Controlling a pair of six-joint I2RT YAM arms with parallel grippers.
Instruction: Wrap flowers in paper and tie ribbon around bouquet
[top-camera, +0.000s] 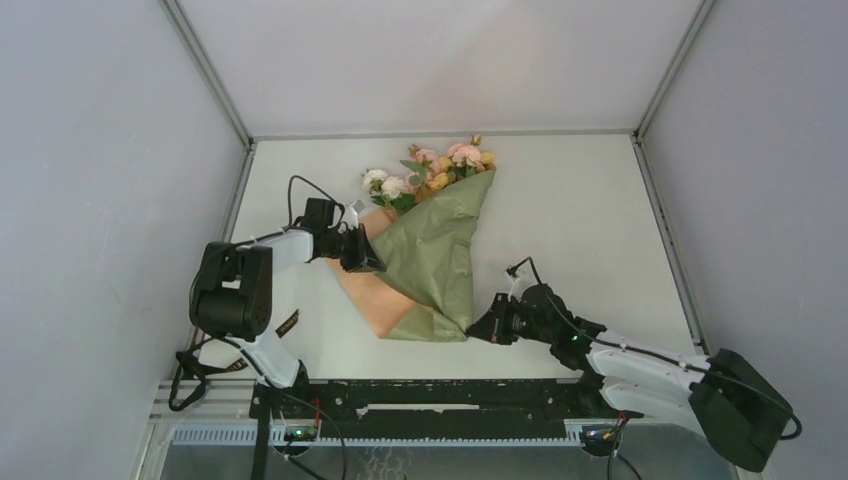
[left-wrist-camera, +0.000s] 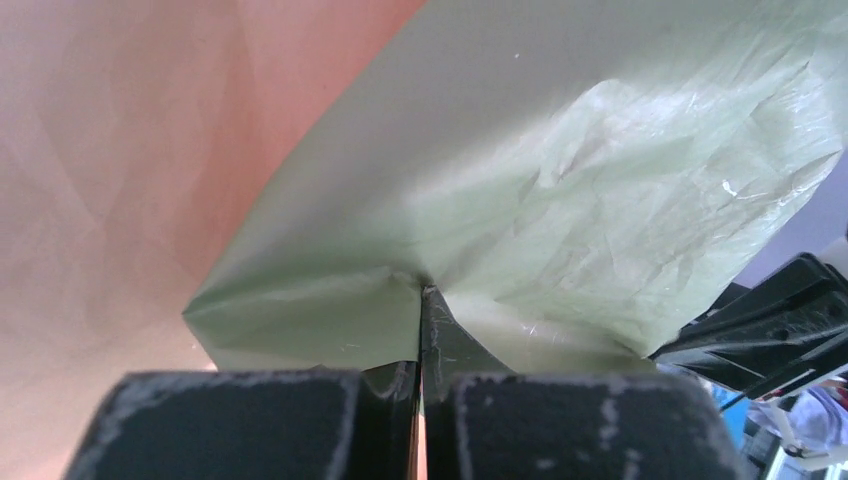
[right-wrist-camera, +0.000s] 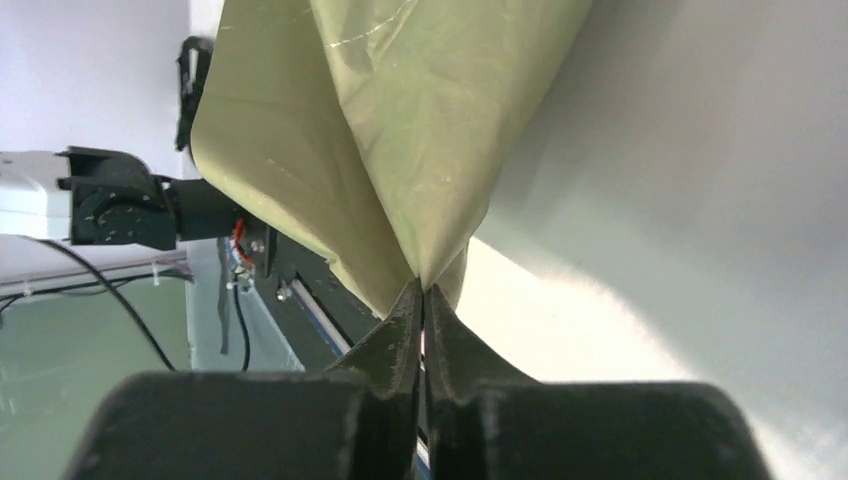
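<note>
The flowers, pink, yellow and whitish blooms, lie at the far middle of the table, their stalks hidden under the paper. The paper is folded over them, olive green outside with a tan-orange strip showing on its left. My left gripper is shut on the paper's left edge. My right gripper is shut on the paper's near right corner, pinched at the fingertips. The ribbon is at the near left of the table, by my left arm.
White walls with metal corner posts enclose the table on three sides. The black rail with the arm bases runs along the near edge. Bare table lies to the right of the paper.
</note>
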